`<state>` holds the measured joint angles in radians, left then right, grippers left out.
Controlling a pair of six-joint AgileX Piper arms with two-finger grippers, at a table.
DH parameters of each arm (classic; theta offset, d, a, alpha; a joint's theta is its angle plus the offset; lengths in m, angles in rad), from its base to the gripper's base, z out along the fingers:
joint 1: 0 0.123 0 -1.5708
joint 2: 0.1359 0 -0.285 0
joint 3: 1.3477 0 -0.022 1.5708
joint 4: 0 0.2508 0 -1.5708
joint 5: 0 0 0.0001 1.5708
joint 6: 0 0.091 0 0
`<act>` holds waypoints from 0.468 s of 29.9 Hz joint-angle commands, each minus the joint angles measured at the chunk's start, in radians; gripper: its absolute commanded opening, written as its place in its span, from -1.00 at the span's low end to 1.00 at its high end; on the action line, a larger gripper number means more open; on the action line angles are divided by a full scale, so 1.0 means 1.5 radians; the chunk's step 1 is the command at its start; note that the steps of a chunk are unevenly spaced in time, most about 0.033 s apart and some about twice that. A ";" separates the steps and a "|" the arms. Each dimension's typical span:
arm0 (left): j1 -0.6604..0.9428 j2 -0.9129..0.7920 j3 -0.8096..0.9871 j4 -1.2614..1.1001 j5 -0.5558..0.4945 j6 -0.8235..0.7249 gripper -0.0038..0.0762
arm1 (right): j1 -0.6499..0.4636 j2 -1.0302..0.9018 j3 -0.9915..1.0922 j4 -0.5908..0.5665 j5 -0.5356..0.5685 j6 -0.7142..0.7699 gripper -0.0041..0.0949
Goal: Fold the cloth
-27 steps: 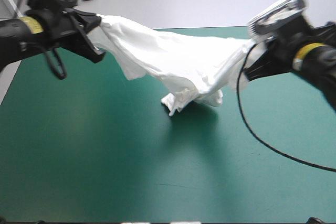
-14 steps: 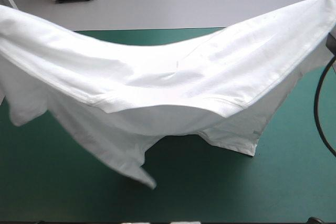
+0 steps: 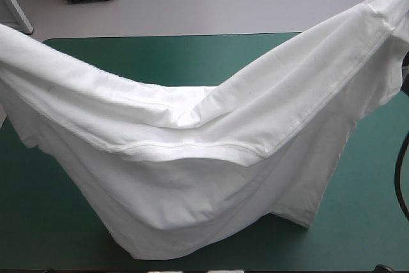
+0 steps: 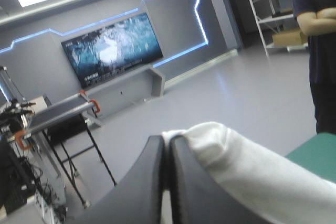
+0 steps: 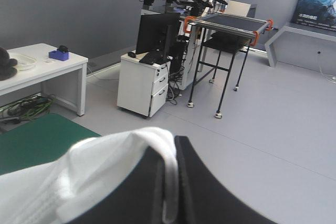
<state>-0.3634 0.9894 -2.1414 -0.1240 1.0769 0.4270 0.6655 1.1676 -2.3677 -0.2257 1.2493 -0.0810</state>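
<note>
The white T-shirt [image 3: 192, 158] hangs in the air, stretched wide across the high view, sagging in the middle with its lower hem near the table's front edge. Both arms are raised out of the high view, past its left and right sides. In the left wrist view my left gripper [image 4: 168, 145] is shut on the T-shirt, a white fold [image 4: 231, 156] bulging beside its fingers. In the right wrist view my right gripper [image 5: 170, 148] is shut on the T-shirt too, white cloth [image 5: 94, 171] draped over one finger.
The teal-green table cover [image 3: 192, 55] shows behind the shirt and at the right [image 3: 377, 177]. Both wrist views look level into the room.
Earlier the shirt hung low between the two grippers, its end on the table. It was swung up and toward the camera, filling the view; now its middle has sagged lower.
</note>
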 commanded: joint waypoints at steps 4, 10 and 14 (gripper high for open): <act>-0.003 0.127 -0.007 0.135 0.043 -0.078 -0.96 | -0.002 0.086 -0.005 -0.203 0.000 0.013 -0.93; -0.003 0.224 -0.007 0.236 -0.004 -0.091 -0.96 | -0.006 0.171 0.097 -0.360 -0.018 0.034 -0.95; -0.003 0.302 -0.007 0.288 -0.058 -0.103 -0.96 | -0.053 0.224 0.142 -0.342 -0.065 0.058 -0.95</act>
<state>-0.3634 1.3949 -2.1302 0.2396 1.1281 0.2983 0.6386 1.4887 -2.1676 -0.6962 1.2428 -0.0203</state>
